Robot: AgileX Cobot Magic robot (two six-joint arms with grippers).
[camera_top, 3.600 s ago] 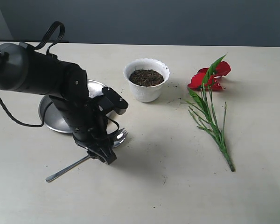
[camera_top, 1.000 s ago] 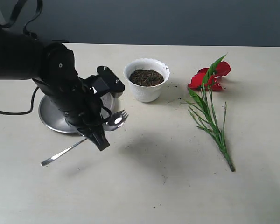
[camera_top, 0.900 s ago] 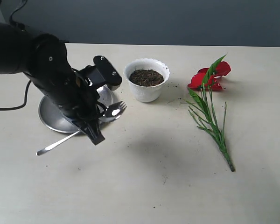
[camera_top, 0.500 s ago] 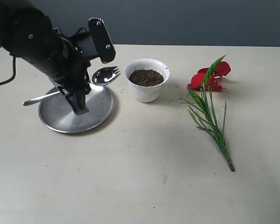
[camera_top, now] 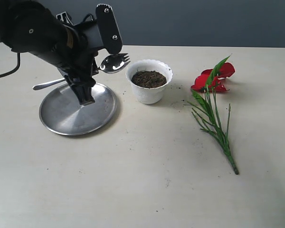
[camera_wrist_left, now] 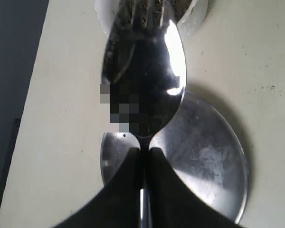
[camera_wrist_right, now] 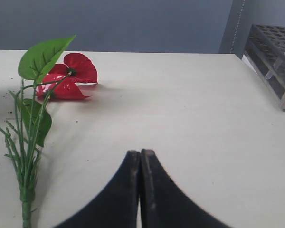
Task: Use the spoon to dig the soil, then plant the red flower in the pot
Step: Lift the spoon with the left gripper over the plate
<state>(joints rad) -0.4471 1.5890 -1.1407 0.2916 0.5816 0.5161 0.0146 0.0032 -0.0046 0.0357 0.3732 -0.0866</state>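
My left gripper (camera_top: pixel 85 95) is shut on the slim silver spoon (camera_top: pixel 113 63) and holds it in the air above the steel plate. The spoon's notched tip points at the white pot (camera_top: pixel 148 90) and sits just left of its rim. Dark soil (camera_top: pixel 148 79) fills the pot. In the left wrist view the fingers (camera_wrist_left: pixel 143 151) pinch the spoon (camera_wrist_left: pixel 145 80) at its neck, and the pot (camera_wrist_left: pixel 103 16) lies beyond the bowl. The red flower (camera_top: pixel 213 78) lies flat on the table to the right, stem toward the front. My right gripper (camera_wrist_right: pixel 140 154) is shut and empty, near the flower (camera_wrist_right: pixel 69 76).
A round steel plate (camera_top: pixel 61 118) lies on the table under the left arm, left of the pot. Soil crumbs are scattered on the table around the pot. A test-tube rack (camera_wrist_right: pixel 275 52) stands at the table's edge in the right wrist view.
The left gripper has lifted the spoon off the table, carried it up over the plate and moved it toward the pot. The flower, the pot and the right gripper have stayed put.
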